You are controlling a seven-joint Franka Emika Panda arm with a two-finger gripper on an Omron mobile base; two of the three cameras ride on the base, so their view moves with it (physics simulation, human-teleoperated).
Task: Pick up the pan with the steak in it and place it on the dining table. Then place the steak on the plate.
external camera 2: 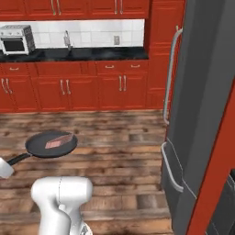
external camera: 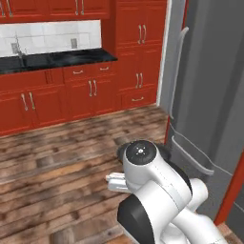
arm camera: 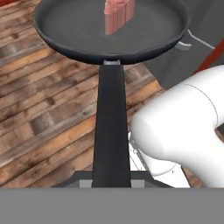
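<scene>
One pan (external camera 2: 50, 144) in air above wooden floor (external camera 2: 114, 133), held by its long handle (arm camera: 111, 127) in my gripper (arm camera: 111, 183), jaws closed on handle end. Steak (external camera 2: 56, 142) lies inside pan. Grey fridge (external camera 2: 202, 101) stands near, red cabinets (external camera 2: 82, 89) behind.

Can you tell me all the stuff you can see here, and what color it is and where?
pan: one, dark grey-black, held up over the wooden floor by its handle
steak: one, pinkish-red, lying in the pan
toaster oven: one, silver, on the black wall counter at far left
faucet: one, silver, at the wall counter
cabinets: many, red, along the wall
fridge: one, grey, on the right
floor: brown wood
gripper: one, light grey, shut on the pan handle
</scene>
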